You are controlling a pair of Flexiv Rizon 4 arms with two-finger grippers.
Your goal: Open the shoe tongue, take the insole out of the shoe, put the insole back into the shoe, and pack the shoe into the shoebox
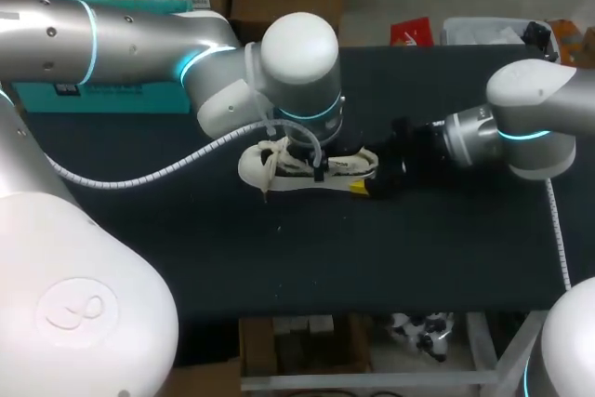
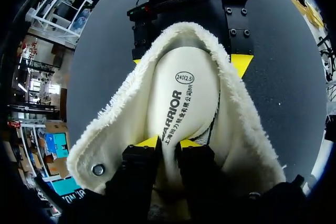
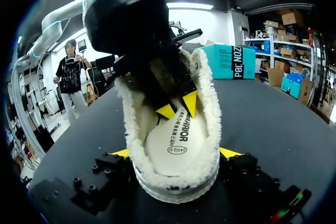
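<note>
A white fleece-lined shoe [image 1: 279,166] lies on the dark table, toe to the left. My left gripper [image 2: 169,142] reaches down into its opening, and its yellow tips pinch the front part of the cream insole [image 2: 184,93] between them. The same pinch shows from the heel side, where the insole [image 3: 176,140] lies inside the shoe [image 3: 210,103]. My right gripper [image 3: 176,153] stands wide around the heel, one yellow fingertip [image 3: 231,153] pressed to each side. In the head view my right gripper [image 1: 367,181] sits at the heel. The teal shoebox [image 1: 102,95] stands at the far left, behind my left arm.
The left arm's white coiled cable [image 1: 139,174] hangs low over the table to the left of the shoe. Bare dark tabletop [image 1: 372,258] runs from the shoe to the front edge. The shoe's loosened laces [image 1: 268,169] trail near the toe.
</note>
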